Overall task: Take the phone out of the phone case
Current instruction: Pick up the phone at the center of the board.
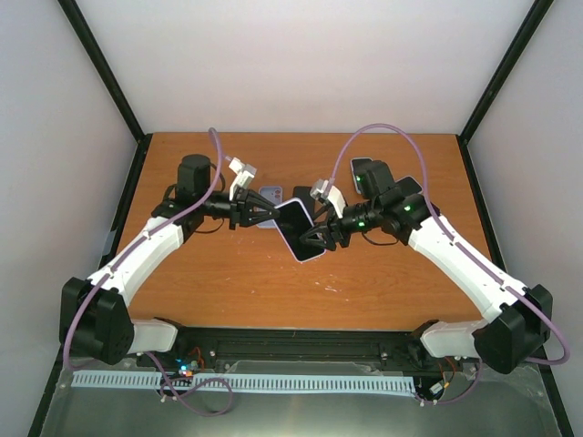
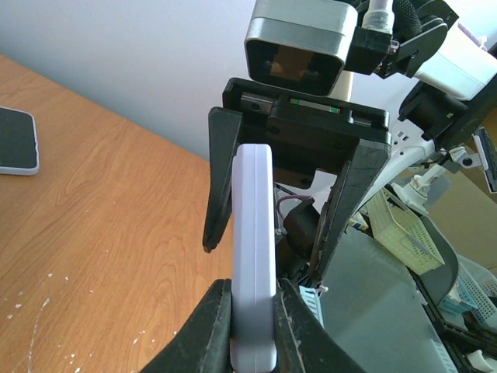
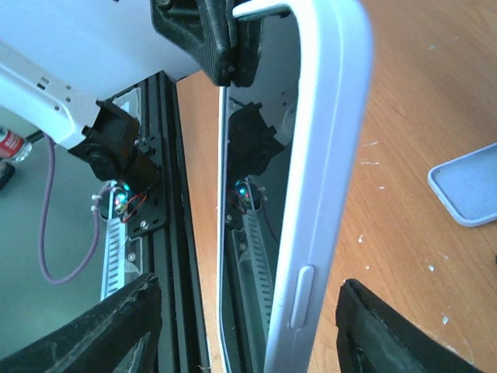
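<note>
Scuffed wooden table [image 1: 228, 291], plain white walls [image 1: 301, 64] on three sides, black corner posts [image 1: 100, 64], black rail [image 1: 301, 346] along table's near edge. Even light.

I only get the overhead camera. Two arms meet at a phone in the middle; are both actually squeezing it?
Observer: The left gripper is; its wrist camera shows both fingers clamped on the edge of the lavender phone case.
Operator: And the right one?
Observer: No. The right gripper is open, straddling the case with table showing either side.
Operator: Is the phone inside the case?
Observer: Yes, the dark screen of the phone sits within the case rim.
</note>
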{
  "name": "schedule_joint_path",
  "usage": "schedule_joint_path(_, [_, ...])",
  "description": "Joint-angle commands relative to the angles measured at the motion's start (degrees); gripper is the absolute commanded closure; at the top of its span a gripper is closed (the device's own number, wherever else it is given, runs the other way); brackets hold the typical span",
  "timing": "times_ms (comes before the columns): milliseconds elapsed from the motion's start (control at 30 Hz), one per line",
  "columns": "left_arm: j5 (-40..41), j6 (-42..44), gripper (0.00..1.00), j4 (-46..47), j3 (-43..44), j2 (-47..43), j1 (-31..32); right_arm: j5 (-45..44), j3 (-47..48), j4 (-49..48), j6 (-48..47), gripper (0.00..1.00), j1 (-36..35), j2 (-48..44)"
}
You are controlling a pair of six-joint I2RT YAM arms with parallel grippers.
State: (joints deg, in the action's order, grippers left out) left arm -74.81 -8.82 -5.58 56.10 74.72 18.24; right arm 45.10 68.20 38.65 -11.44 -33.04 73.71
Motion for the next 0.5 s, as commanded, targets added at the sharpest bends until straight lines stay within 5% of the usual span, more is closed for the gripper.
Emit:
schedule_joint_path(0, [-2.03, 3.65, 0.99, -0.98, 3.85, -1.13, 0.59, 2.75, 1.46, 1.26, -0.07, 0.43, -0.27, 0.52])
schedule_joint_path(467, [-1.38, 7.56, 0.99, -5.42, 5.6, -0.45, 2.22, 2.95, 1.93, 1.78, -0.69, 0.77, -2.03, 1.9])
